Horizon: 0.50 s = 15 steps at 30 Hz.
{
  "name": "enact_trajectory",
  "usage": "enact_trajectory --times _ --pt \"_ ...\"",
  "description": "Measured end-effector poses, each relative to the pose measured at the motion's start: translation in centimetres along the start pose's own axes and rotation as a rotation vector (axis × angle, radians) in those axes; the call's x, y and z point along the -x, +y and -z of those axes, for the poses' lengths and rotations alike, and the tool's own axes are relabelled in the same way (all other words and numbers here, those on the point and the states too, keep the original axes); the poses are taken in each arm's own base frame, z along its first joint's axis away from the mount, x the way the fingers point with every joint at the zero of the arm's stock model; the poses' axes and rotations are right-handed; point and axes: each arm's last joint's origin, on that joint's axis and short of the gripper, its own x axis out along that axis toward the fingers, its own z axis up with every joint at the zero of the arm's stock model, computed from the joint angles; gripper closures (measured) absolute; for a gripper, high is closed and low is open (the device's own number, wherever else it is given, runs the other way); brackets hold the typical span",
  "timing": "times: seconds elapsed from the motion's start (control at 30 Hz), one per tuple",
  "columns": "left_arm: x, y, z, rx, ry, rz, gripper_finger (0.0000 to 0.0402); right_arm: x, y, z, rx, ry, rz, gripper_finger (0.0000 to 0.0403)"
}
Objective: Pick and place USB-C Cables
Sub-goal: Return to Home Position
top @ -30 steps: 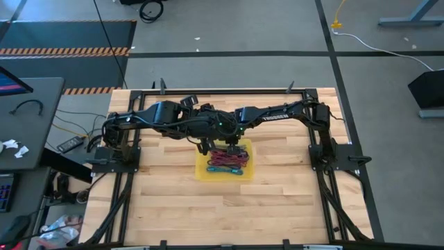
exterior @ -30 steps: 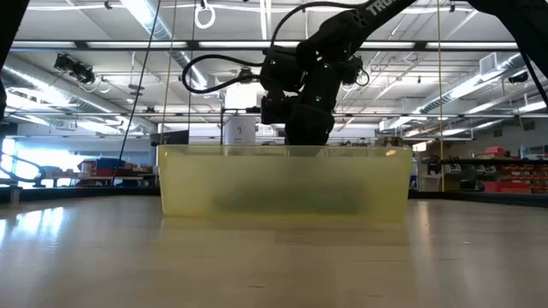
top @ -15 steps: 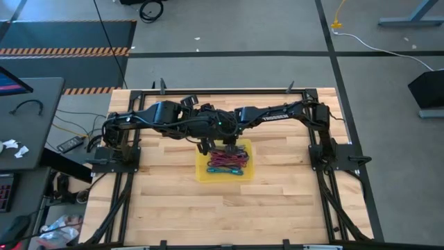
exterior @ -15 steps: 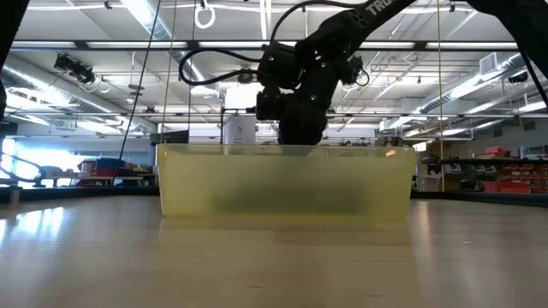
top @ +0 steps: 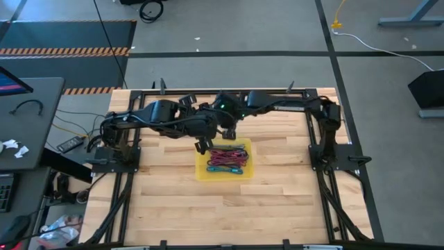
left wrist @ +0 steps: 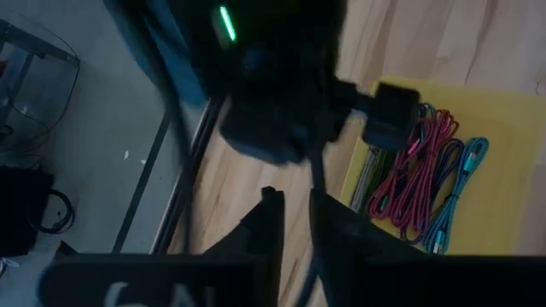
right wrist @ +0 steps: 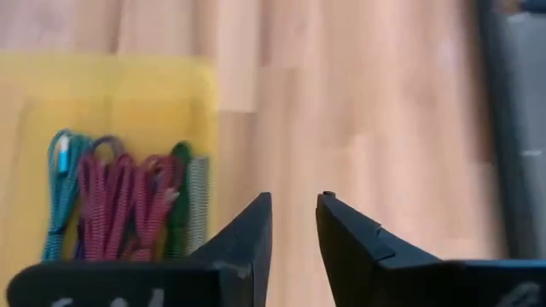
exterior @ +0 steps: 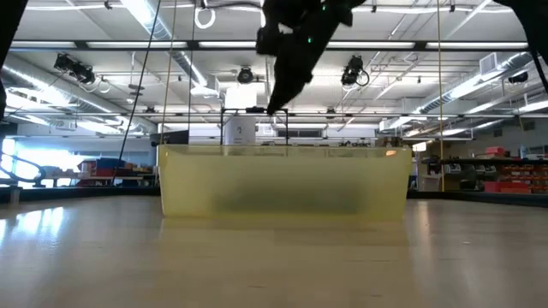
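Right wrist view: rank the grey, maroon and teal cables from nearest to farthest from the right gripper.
Measured from the right gripper, which is just outside the yellow tray:
1. Grey cable, on the edge of the bundle nearest the gripper.
2. Maroon cables, in the middle of the bundle.
3. Teal cable, on the far edge of the bundle.

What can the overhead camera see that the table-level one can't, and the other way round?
Only the high view: coloured cables lying inside the tray, and the left arm and right arm whole. Only the low view: the room's ceiling lights; the tray's cloudy wall hides its contents. Both: the yellow tray, with an arm above it.
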Motion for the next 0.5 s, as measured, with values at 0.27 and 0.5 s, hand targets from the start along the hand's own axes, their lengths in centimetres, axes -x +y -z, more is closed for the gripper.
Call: enact_trajectory --times 0.27,0.5 --pt "1.6 1.3 0.5 0.009 -0.037 0.007 0.0395 9.9 -2.9 0.7 -0.064 -0.015 0.283 0.0393" --pt "5.1 4.0 2.3 0.047 -0.115 -0.003 0.0399 20.3 -3.1 4.2 -0.173 -0.115 0.427 0.04"
